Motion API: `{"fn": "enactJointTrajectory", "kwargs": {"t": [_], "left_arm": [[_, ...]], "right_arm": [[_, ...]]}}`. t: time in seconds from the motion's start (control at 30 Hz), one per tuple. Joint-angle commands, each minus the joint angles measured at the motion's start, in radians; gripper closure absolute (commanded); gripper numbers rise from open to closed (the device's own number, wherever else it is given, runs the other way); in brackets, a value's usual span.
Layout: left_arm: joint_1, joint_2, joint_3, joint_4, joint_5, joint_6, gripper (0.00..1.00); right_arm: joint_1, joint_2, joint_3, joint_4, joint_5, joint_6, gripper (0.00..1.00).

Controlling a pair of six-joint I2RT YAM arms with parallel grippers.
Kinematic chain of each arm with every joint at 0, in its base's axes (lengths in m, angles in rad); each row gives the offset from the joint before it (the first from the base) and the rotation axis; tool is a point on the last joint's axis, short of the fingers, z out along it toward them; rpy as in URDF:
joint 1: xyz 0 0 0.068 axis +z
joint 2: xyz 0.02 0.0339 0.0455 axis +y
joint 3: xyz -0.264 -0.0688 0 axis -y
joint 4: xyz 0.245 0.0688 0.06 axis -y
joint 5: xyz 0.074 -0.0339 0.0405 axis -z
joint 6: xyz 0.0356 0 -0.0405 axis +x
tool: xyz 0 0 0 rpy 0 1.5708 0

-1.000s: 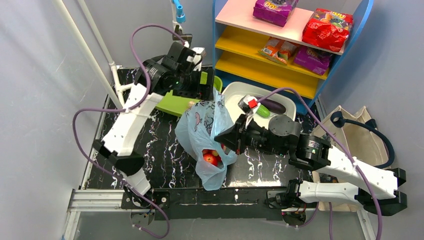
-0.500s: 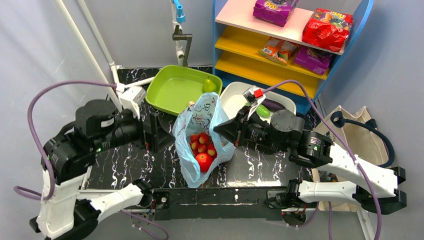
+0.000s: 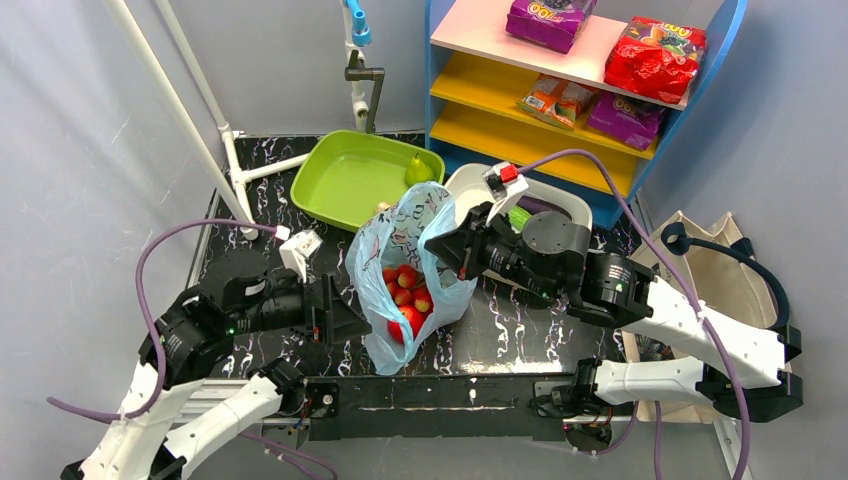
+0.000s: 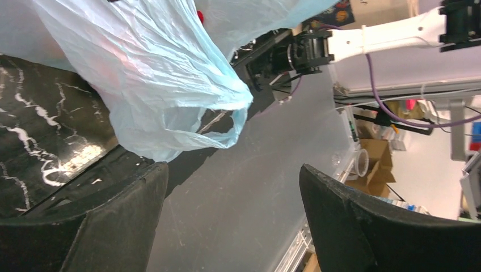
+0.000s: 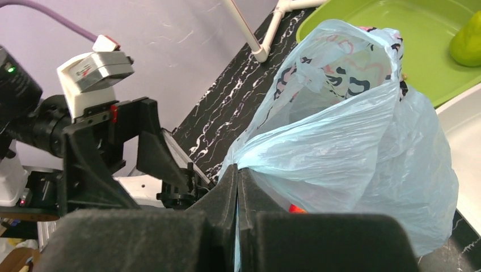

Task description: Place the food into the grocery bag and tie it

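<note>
Grocery bag [image 3: 410,265] is standing mid-table on the black marbled table [image 3: 520,330], mouth up, with the food [image 3: 405,295] inside: a handful of small red berries and one round red fruit showing through the plastic. Your right claw [image 5: 237,175] is clamped tight on a bunched fold of the bag's right rim. Your left claw [image 4: 232,169] is raised, just left of the bag, jaws spread wide with nothing between them, and the bag's bottom corner hangs just ahead of it.

Behind the bag you've got one green tray [image 3: 350,185] holding one pear [image 3: 418,170], and one white tub [image 3: 470,195]. Grey walls all round, a blue shelf unit [image 3: 735,40] with four snack packets [image 3: 655,55], and one canvas tote [image 3: 700,265] off the right edge.

Versus a second ago: your left arm was up over the tray, and now it has dropped to the near-left side. The bag's mouth is wider open, showing more fruit, and the right grip still holds.
</note>
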Motion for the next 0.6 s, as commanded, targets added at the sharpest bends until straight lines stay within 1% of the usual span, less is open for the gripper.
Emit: {"fn": "enactJointTrajectory", "kwargs": {"t": [0.0,0.13,0.23,0.3,0.37,0.43,0.57], "left_arm": [[-0.01,-0.033,-0.058,0.085,0.073,-0.058,0.16],[-0.03,-0.033,-0.124,0.138,0.076,-0.08,0.17],[-0.081,-0.012,-0.15,0.188,0.041,-0.111,0.18],[-0.169,0.014,-0.159,0.216,-0.037,-0.131,0.19],[-0.298,0.052,-0.159,0.228,-0.165,-0.155,0.19],[-0.402,0.106,-0.158,0.233,-0.28,-0.192,0.2],[-0.548,0.169,-0.179,0.29,-0.457,-0.282,0.21]], "right_arm": [[0.006,0.004,0.052,0.0,0.061,0.028,0.99],[0.006,0.012,0.056,-0.015,0.09,0.051,0.99],[0.006,0.021,0.066,-0.021,0.11,0.057,0.99],[0.007,0.028,0.072,-0.022,0.113,0.056,0.99],[0.006,0.035,0.08,-0.027,0.112,0.054,0.99],[0.007,0.037,0.086,-0.033,0.113,0.053,0.99],[0.006,0.021,0.078,-0.034,0.125,0.053,0.99]]}}
